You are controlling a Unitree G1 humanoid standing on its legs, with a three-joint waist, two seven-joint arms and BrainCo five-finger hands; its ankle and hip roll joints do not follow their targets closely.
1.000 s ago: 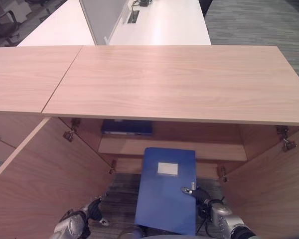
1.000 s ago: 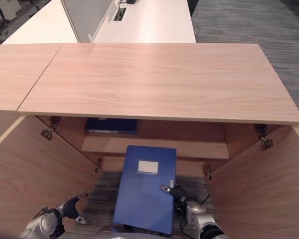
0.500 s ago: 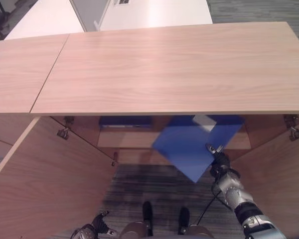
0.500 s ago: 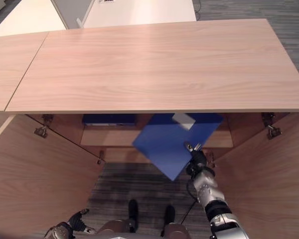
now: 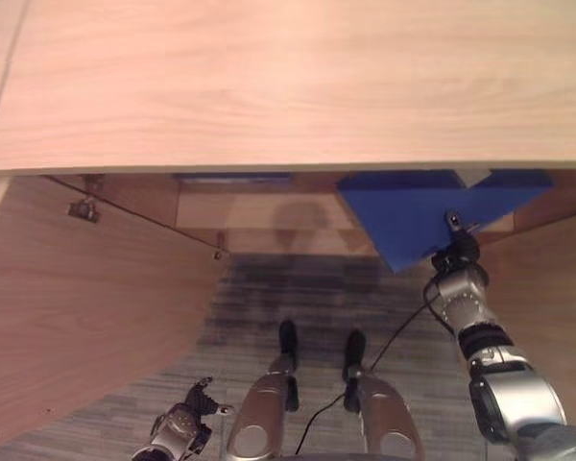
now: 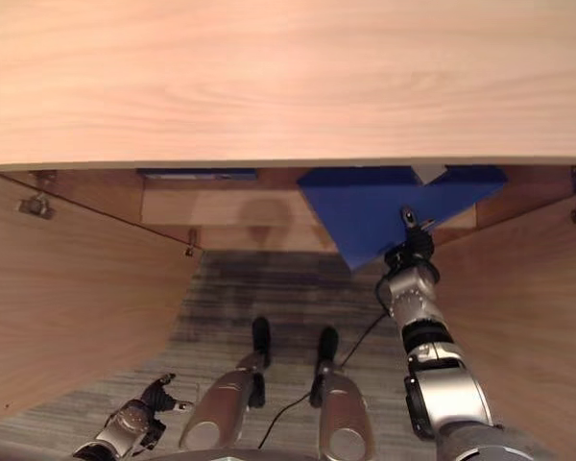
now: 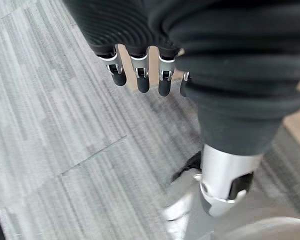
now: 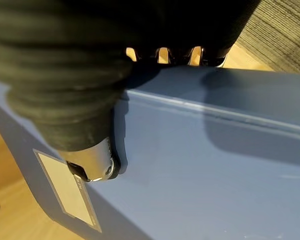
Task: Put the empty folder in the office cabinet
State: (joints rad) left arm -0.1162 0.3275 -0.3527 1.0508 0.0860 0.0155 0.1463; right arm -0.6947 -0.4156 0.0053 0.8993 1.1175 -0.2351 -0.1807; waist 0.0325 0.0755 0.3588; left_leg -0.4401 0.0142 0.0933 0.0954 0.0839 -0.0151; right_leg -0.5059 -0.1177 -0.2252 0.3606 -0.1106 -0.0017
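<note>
The blue folder [image 5: 418, 213] is tilted, one corner down, at the right of the open cabinet's mouth, and its far part is hidden under the wooden cabinet top [image 5: 288, 86]. My right hand [image 5: 453, 252] is shut on the folder's near edge. In the right wrist view the thumb [image 8: 97, 162] presses the blue folder [image 8: 215, 175] cover near its white label [image 8: 65, 192], with the fingers curled over the edge. My left hand [image 5: 187, 423] hangs low by the floor, its fingers [image 7: 140, 75] relaxed and holding nothing.
Another blue folder [image 5: 232, 178] lies at the back left of the cabinet's shelf [image 5: 259, 206]. The left door [image 5: 67, 288] and the right door [image 5: 557, 279] stand open on either side. Grey carpet [image 5: 298, 288] lies in front.
The camera has tipped down and closer. My right arm has carried the folder to the right, from the cabinet's middle further in under the top. The left hand stays low.
</note>
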